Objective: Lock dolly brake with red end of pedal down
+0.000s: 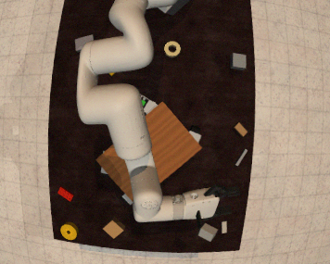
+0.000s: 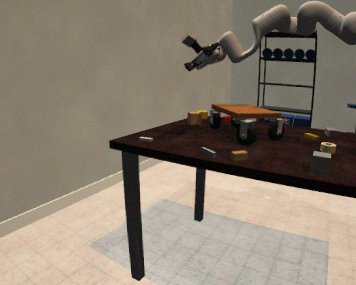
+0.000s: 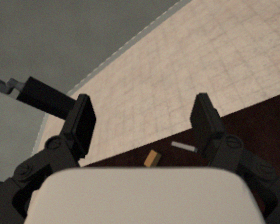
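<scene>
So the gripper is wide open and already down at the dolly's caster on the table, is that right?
Not quite. The gripper is wide open, but it is not down at the caster: the exterior view shows it high in the air, well above the dolly.

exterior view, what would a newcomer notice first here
The pale arm snaking in from the upper right, its end effector held high above the dark table with fingers spread wide and holding nothing. Below it, the wooden-topped dolly stands on its casters mid-table, small blocks and a yellow ring scattered around it. A black shelf rack stands behind.
</scene>
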`<state>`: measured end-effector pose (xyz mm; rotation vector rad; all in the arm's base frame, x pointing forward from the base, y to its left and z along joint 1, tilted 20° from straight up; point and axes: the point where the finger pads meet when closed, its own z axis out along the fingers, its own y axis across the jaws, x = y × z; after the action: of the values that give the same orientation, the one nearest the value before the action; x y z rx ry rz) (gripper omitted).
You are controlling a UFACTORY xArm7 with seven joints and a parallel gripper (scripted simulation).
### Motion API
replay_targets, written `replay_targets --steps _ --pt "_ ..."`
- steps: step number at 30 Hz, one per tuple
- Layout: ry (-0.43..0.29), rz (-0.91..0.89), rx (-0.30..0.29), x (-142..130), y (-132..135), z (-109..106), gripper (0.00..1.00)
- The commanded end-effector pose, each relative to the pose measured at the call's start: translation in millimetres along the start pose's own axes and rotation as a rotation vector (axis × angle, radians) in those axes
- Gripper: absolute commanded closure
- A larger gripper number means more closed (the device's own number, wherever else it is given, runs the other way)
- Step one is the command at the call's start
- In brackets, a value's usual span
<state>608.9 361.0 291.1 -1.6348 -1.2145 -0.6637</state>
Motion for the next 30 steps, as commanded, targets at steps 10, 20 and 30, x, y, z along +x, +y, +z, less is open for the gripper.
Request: replay_targets --steps 10,20,30 --pt "0.002 -0.005 0.000 3 -1 0 0.00" --pt "-0.006 -0.010 -0.004 1 -2 -1 1.00" --pt "-0.330 -0.214 -0.136 -74 -14 -49 1.00"
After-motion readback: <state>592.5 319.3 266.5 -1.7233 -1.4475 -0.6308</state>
